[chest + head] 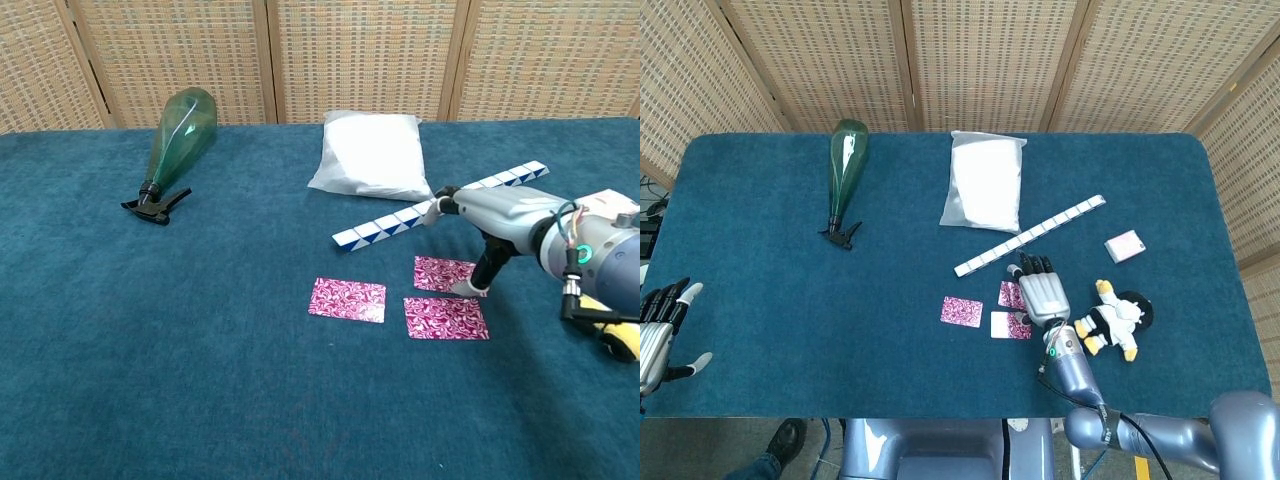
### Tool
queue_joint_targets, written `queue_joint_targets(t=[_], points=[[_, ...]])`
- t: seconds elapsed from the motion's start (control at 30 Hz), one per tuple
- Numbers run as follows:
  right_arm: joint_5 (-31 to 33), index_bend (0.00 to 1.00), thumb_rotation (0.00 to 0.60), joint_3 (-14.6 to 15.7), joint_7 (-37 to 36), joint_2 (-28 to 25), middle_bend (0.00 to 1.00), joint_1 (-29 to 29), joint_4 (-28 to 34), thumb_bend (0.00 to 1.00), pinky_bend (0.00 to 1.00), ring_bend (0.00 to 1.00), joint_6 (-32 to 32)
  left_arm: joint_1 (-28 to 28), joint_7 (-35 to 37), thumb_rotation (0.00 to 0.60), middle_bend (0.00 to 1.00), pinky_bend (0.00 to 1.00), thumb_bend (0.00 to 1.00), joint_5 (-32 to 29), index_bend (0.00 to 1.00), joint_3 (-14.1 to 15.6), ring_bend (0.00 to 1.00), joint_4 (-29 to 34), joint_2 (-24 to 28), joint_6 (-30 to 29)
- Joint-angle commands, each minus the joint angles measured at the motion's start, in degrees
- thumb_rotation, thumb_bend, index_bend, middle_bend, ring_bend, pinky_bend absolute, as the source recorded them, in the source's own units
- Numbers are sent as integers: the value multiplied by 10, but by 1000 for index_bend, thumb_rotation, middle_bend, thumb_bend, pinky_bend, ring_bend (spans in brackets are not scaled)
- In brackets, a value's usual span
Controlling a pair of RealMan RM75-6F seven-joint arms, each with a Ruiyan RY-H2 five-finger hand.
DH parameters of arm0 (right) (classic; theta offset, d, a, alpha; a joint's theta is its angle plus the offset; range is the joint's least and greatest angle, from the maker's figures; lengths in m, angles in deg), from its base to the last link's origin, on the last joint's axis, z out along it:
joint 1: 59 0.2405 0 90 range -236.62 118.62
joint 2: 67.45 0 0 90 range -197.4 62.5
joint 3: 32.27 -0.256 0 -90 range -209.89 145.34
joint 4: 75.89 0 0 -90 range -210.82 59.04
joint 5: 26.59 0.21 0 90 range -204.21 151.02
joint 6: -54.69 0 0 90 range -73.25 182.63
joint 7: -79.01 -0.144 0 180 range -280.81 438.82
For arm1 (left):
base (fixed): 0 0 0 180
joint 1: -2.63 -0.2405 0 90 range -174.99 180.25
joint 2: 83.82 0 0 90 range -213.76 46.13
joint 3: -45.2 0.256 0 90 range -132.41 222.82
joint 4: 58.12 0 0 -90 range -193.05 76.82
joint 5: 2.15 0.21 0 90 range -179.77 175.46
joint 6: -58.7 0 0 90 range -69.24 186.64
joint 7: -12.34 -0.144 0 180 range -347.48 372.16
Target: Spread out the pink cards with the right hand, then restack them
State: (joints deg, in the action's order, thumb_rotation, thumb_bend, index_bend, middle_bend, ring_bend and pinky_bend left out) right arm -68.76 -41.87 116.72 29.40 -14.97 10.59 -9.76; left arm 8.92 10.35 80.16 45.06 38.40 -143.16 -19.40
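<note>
Three pink patterned cards lie apart on the blue table: one to the left (347,299) (961,311), one in front (445,318) (1010,325), one further back (442,273) (1010,294). My right hand (492,212) (1042,291) hovers flat over the back card's right edge, and a fingertip (466,287) touches that card. It grips nothing. My left hand (658,328) rests off the table's left edge with fingers spread, seen only in the head view.
A blue-and-white folding ruler (440,203) lies diagonally just behind the hand. A white pouch (370,152), a green spray bottle (176,135), a small pink box (1124,245) and a penguin toy (1112,319) lie around on the table.
</note>
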Motion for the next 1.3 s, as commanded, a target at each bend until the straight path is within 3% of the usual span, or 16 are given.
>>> queue_joint_targets(t=[0.03,0.47,1.3], points=[[9,192,600,-6,6,3,0,2,-4,208,36,0,0,0,0,600,0,0,217,0,0,0,0,0,0,0],[65,276,600,-33,29,19,0,13,-21,209,36,0,9,0,1,600,0,0,217,-1,0,0,0,1,0,1],[106,327,600,-39,44,37,0,21,-57,234,36,0,21,1,1,600,0,0,217,-3,0,-1,0,2,1,3]])
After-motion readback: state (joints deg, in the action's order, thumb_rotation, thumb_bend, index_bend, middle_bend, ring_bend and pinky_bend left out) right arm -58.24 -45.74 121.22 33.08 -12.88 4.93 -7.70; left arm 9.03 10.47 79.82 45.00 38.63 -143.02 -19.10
